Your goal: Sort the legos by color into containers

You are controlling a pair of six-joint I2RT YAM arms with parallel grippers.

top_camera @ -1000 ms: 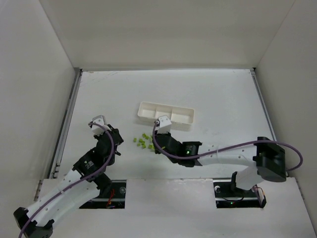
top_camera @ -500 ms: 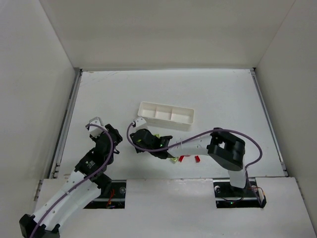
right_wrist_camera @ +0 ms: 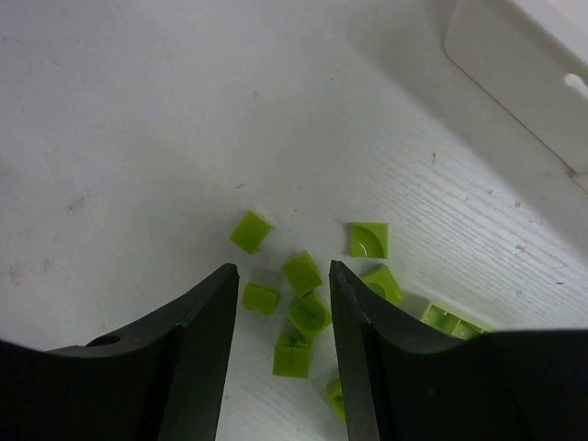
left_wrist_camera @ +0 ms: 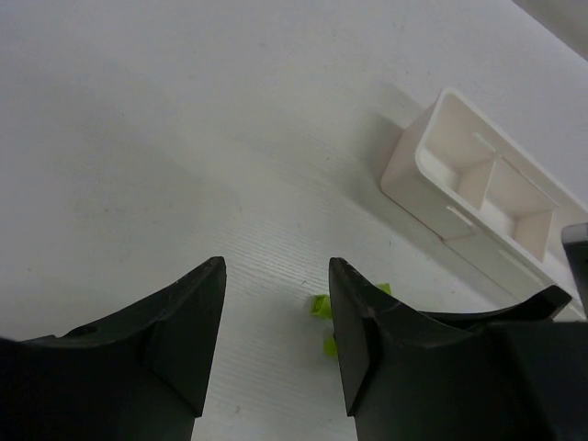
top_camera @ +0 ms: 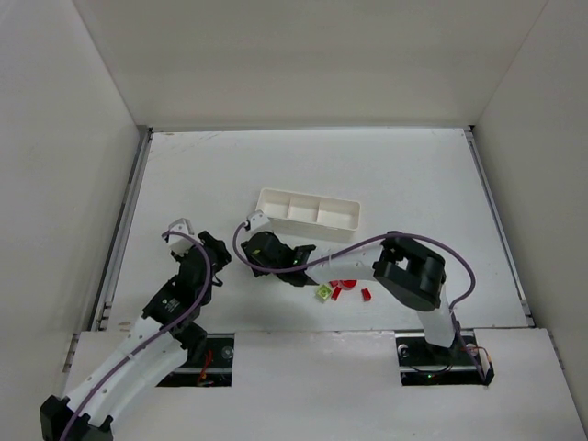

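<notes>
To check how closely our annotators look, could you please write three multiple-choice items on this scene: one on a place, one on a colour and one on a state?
1. Where do the red legos lie, relative to the tray?
A. Inside its middle compartment
B. On the table, on its near side
C. On the table, beyond its far side

2. What colour are the legos below the right gripper in its wrist view?
A. Red
B. Blue
C. Lime green

3. How is the left gripper?
A. Open, holding nothing
B. Shut on a red lego
C. Shut on the tray's rim

Answers:
1 B: the top view shows them on the table between the tray and the arm bases.
2 C: every brick there is lime green.
3 A: its wrist view shows a clear gap between the fingers, with only table and lime green legos behind.
</notes>
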